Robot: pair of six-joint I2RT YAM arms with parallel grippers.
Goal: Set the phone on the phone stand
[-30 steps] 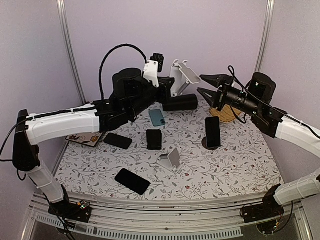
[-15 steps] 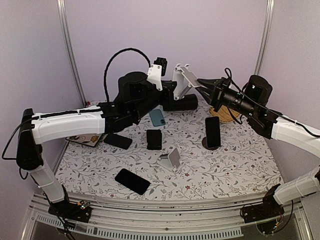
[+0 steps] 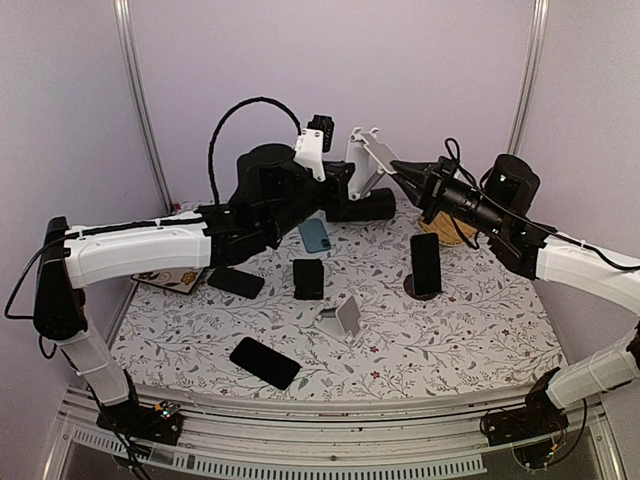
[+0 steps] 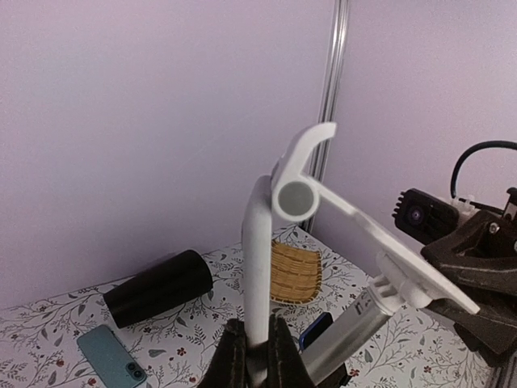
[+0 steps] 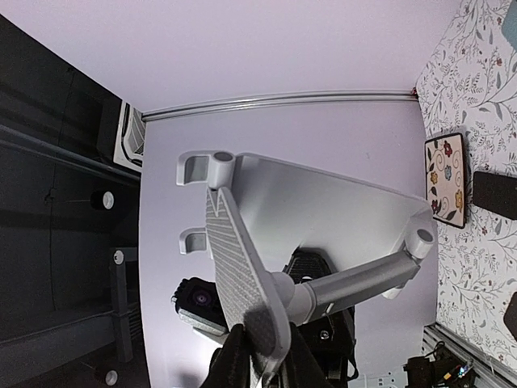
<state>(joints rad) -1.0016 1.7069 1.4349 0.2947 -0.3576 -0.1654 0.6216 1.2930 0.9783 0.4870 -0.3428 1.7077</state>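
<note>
Left wrist: fingers [image 4: 231, 360] clamp phone stand [image 4: 257, 259]; cup [image 4: 157, 287] lies sideways.

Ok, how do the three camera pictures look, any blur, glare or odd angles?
Top external: even soft light, sharp, no glare. Left wrist: phone stand crisp and evenly lit. Right wrist: picture rolled sideways, table running up the right edge, dark at left.

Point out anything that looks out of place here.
The phone stand is off the table, hanging in mid-air at the back and pinched from both sides. The left gripper clamps one plate, and the right gripper clamps the other. Near it, a black cylinder lies on its side.
</note>
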